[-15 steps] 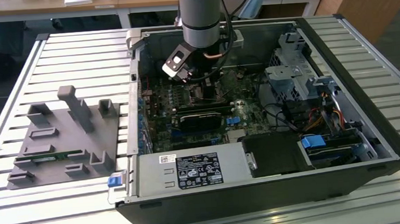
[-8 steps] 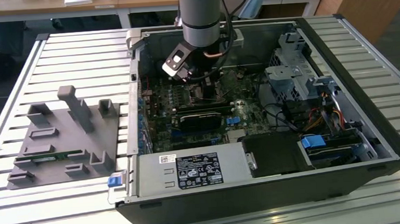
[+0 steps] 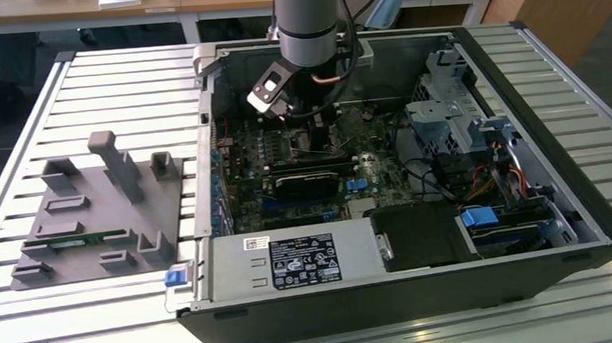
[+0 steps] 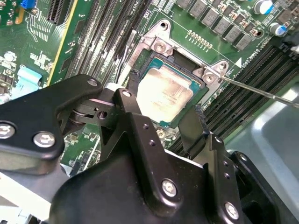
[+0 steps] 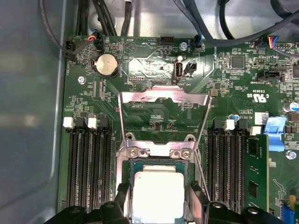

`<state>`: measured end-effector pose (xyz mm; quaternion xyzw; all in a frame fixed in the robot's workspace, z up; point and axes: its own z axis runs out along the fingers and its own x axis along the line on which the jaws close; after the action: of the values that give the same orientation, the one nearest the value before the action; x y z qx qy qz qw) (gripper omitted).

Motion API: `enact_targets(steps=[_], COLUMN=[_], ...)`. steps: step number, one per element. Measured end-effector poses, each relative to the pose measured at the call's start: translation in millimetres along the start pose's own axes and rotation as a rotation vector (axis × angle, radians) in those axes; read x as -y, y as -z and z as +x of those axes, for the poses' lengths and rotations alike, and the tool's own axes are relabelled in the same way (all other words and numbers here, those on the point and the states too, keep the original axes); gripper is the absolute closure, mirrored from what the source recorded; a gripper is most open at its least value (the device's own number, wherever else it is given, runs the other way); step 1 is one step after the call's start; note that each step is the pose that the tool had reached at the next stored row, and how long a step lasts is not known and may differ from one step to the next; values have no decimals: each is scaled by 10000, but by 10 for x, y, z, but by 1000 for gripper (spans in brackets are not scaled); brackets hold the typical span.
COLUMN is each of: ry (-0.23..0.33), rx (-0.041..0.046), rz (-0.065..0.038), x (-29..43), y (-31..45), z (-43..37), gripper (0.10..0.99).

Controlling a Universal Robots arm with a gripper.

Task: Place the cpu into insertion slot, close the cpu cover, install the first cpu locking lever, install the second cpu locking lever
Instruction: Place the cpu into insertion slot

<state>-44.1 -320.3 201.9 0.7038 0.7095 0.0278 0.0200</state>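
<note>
The cpu [image 5: 158,196] [image 4: 166,91], a silver-topped square chip, lies flat in the insertion slot [image 5: 159,150] [image 4: 160,45] on the green motherboard. My gripper [image 5: 159,199] [image 4: 166,95] hangs right over it, and its black fingers [image 4: 134,79] stand open, just clear of two opposite edges of the chip. The cpu cover [image 5: 163,97], a thin silvery frame with a window, stands swung up and open behind the slot. A thin wire locking lever [image 4: 261,91] sticks out beside the slot, unlatched. In the exterior view the gripper [image 3: 301,125] is deep inside the open computer case.
Black memory slots [image 5: 86,168] [image 5: 229,168] run along both sides of the socket. Cables [image 5: 210,28] hang over the board's far end. Drive cages [image 3: 462,122] and a power supply [image 3: 290,260] fill the case. A grey fixture block [image 3: 101,208] stands on the slatted table at the exterior view's left.
</note>
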Motion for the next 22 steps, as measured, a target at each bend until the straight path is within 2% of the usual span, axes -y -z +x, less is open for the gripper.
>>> enact_targets(steps=[5,8,10,11,12,13,15,16,17,22], ry=[0,-2,-2,-2,-2,-4,-3,-3,-3,-2], rx=[0,-5,-1,0,-1,-2,-5,-7,-6,2], rz=[70,220,293,314,320,321,320,319,320,320], x=[-11,-38,-51,-54,-55,-56,-57,-58,-58,-59], y=[53,58,63,70,78,86,92,92,94,99], z=[0,0,0,0,0,0,1,1,1,0], gripper=[482,667,667,725,784,784,902,902,961,980])
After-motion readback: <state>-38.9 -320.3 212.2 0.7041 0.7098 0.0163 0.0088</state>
